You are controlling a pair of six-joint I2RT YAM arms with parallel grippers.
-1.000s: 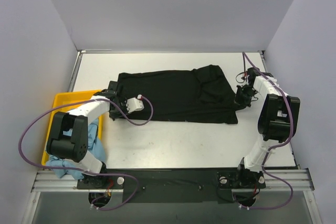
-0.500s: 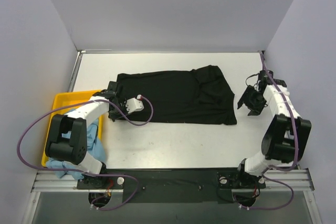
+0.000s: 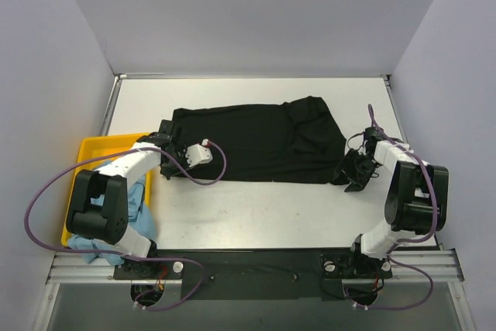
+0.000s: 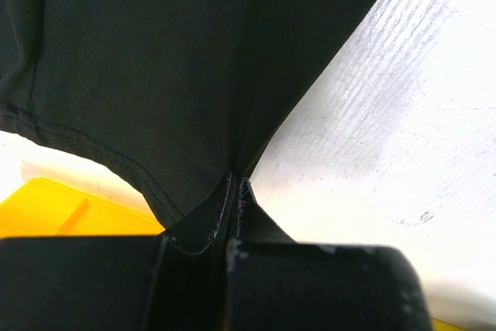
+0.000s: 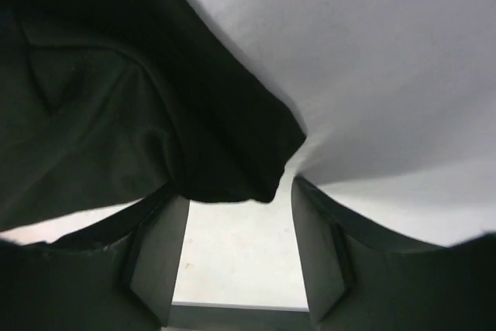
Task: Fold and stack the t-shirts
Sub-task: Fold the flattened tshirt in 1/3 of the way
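The black t-shirt (image 3: 256, 145) lies spread flat across the middle of the table. My left gripper (image 3: 169, 167) is shut on its near left corner; in the left wrist view the fingertips (image 4: 236, 185) pinch the black cloth (image 4: 155, 75). My right gripper (image 3: 346, 176) is open at the shirt's near right corner. In the right wrist view that corner (image 5: 232, 160) hangs between the two open fingers (image 5: 159, 257), which do not clamp it. The light blue t-shirt (image 3: 136, 201) lies crumpled in the yellow tray (image 3: 93, 149) and spills over its near edge.
The yellow tray stands at the left edge of the table and also shows in the left wrist view (image 4: 54, 207). Grey walls close in the table on the left, back and right. Purple cables loop from both arms.
My right gripper has swung out from the shirt's right edge and come down to its near right corner, open. The left gripper and the shirt have stayed put.
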